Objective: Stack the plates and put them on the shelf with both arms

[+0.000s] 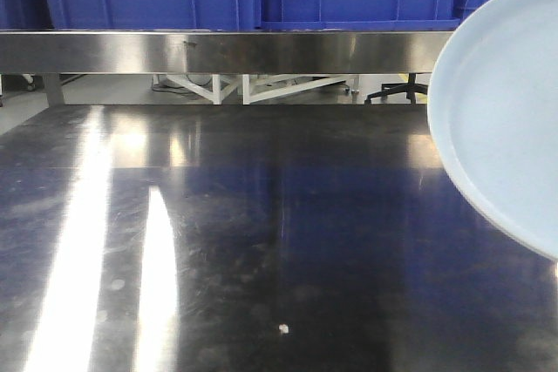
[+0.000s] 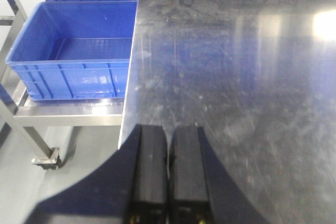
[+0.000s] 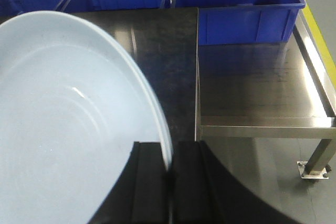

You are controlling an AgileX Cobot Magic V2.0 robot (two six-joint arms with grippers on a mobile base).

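The right gripper [image 3: 169, 170] has its jaws clamped on the rim of a pale plate [image 3: 68, 119], holding it tilted above the right side of the dark table [image 2: 236, 77], in front of the steel shelf [image 1: 218, 51]; the left gripper [image 2: 169, 148] hangs closed and empty over the table's edge

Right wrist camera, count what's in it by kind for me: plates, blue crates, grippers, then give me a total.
Plate: 1, as far as this view shows
Blue crates: 3
Gripper: 1, shut on the plate's rim
Total: 5
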